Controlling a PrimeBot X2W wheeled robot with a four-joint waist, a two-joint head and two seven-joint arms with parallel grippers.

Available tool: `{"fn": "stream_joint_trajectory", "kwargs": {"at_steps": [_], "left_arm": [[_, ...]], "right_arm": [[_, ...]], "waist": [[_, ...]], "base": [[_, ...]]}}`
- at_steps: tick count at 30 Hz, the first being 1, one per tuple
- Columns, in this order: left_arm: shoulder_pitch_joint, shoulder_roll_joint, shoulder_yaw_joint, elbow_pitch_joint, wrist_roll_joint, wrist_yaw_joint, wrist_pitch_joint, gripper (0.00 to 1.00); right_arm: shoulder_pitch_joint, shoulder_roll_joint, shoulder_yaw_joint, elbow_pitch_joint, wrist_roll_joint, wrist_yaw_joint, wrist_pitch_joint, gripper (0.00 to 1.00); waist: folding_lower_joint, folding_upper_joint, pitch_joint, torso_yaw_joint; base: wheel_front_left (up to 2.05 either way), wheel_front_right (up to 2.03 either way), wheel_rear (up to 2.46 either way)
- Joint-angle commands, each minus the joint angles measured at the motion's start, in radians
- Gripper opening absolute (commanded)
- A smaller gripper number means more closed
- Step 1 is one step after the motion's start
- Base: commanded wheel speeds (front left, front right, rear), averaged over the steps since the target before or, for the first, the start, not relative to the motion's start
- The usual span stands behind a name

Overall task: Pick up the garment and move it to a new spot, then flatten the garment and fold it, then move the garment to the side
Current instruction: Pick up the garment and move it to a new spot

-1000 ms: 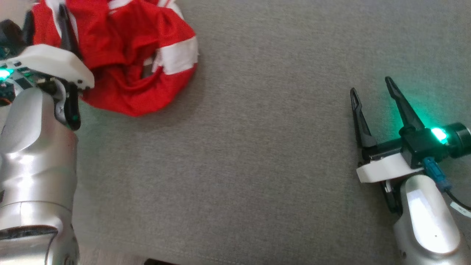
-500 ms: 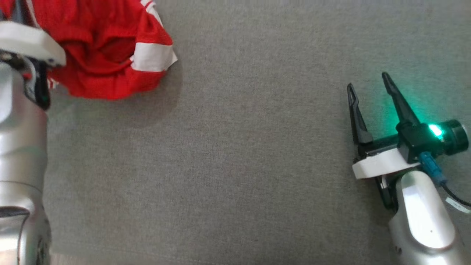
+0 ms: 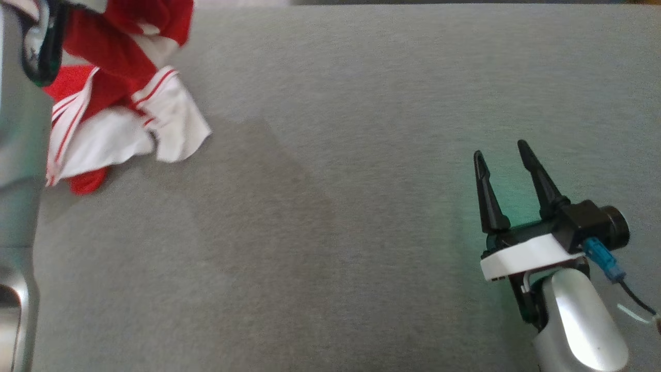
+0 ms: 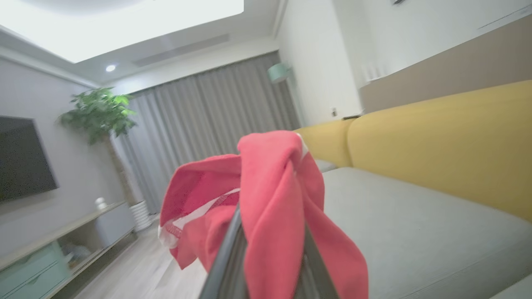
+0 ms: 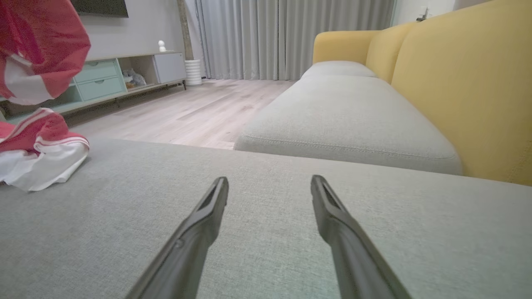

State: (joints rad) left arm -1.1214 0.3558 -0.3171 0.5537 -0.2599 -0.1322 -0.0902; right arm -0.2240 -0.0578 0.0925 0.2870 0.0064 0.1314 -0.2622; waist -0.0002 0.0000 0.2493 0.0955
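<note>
We see the left tool [image 4: 270,253] pinched shut on the red-and-white striped jersey-fabric garment [image 4: 270,187], w/ red cloth bunched btwn & over its two dark fingers [image 4: 226,257] in the left wrist view. In the head view the garment [image 3: 119,103] is at far top-left. Its upper red part hangs up by the left arm's end. Its lower white part w/ thin red stripes rests on the grey woven-fabric sofa seat [image 3: 361,217]. The right tool [image 3: 500,150] is at lower right, jaws spread wide & empty, well apart from the garment. We can't tell if it touches the seat. In the right wrist view, a yellow upholstered sofa backrest [image 5: 465,83] runs along the right.
</note>
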Motion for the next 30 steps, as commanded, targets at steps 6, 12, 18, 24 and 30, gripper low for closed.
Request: {"fn": "stream_joint_trajectory", "kwargs": {"at_steps": [6,12,18,24,30], "left_arm": [[-0.073,0.096,-0.071,-0.226,-0.103,0.002,0.1,0.0],[-0.057,0.087,-0.132,-0.319,-0.189,0.002,0.164,0.0],[0.024,0.007,-0.246,-0.373,-0.298,0.002,0.183,0.0],[0.145,-0.053,-0.413,-0.298,-0.294,0.002,0.137,0.0],[0.251,-0.13,-0.6,-0.096,-0.208,0.002,-0.022,0.48]], "right_arm": [[0.029,0.007,0.041,-0.036,0.062,-0.001,0.0,1.0],[0.039,0.007,0.056,-0.046,0.103,-0.001,0.0,1.0],[0.037,0.008,0.069,-0.058,0.134,-0.001,0.0,1.0],[0.021,0.008,0.09,-0.064,0.166,-0.001,0.0,1.0],[0.011,0.008,0.089,-0.062,0.173,-0.001,0.0,1.0]], "waist": [[0.0002,0.0,-0.083,-0.183],[0.0002,0.0,-0.083,-0.316],[0.0002,0.0,-0.026,-0.414],[0.0002,0.0,0.056,-0.466],[0.0002,0.0,0.112,-0.453]], "base": [[0.0,0.0,0.0],[0.0,0.0,0.0],[0.0,0.0,0.0],[0.0,0.0,0.0],[0.0,0.0,0.0]]}}
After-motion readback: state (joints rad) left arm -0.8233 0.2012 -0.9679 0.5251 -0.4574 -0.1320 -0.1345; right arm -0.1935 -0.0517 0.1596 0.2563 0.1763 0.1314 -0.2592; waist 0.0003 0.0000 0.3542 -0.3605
